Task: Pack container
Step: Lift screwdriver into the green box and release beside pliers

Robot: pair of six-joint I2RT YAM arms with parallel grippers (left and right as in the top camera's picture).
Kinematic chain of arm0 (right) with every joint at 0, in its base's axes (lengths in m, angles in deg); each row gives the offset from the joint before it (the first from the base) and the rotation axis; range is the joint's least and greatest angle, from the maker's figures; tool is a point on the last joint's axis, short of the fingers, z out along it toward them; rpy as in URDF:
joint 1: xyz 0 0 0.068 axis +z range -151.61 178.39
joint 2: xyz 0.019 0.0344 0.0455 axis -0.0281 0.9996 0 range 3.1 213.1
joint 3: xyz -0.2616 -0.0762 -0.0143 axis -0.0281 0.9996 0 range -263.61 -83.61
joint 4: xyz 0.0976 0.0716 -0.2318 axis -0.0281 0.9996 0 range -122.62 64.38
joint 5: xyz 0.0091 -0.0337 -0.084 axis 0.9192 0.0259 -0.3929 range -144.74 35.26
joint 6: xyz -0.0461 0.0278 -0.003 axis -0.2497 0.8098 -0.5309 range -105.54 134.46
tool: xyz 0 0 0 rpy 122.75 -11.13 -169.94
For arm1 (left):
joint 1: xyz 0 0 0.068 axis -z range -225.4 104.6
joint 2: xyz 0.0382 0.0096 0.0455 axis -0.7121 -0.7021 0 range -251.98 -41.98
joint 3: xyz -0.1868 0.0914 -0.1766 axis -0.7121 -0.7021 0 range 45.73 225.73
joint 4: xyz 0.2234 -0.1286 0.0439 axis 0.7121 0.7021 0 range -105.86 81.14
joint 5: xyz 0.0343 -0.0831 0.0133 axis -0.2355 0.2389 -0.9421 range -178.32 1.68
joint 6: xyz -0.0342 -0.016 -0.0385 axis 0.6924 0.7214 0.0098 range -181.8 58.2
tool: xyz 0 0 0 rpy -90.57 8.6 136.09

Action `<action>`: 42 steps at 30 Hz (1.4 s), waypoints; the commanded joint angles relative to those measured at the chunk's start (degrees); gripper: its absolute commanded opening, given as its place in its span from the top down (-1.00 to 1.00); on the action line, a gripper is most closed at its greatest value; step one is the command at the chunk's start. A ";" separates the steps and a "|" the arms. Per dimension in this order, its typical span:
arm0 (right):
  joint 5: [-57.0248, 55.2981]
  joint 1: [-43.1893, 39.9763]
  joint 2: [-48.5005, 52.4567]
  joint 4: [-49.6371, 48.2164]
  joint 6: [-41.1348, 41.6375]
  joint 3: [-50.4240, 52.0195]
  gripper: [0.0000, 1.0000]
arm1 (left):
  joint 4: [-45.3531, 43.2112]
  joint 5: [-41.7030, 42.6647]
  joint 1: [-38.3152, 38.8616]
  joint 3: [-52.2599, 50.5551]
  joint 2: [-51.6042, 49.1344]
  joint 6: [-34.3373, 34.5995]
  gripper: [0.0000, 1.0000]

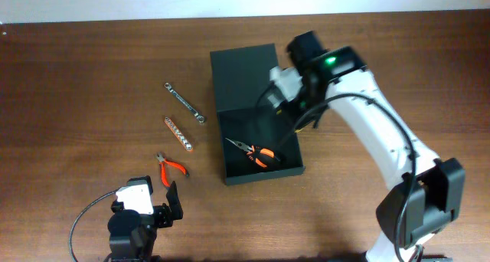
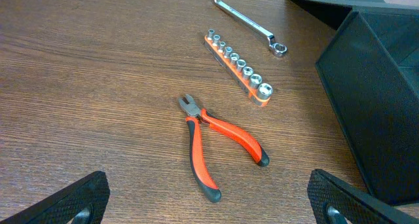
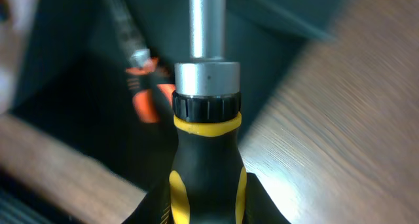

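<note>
Screwdriver (image 3: 206, 152) (black-yellow handle) gripped in right hand (image 1: 295, 109), outstretched over container (image 1: 241, 78) rim.

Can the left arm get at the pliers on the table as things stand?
Probably yes: the left gripper is open and the pliers lie flat just ahead, nothing lying between them.

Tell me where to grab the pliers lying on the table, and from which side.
Grip the pliers across both orange handles just behind the pivot, coming straight down from above. They lie flat on the table, so a sideways approach would probably only push them along. The handles splay apart toward their ends, but near the pivot they run close enough for two fingers to span.
</note>
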 commanded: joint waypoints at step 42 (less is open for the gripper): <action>0.20 5.46 0.74 -29.68 -0.87 26.58 -0.99 | -0.31 -0.61 -0.39 -0.26 0.44 0.52 -0.98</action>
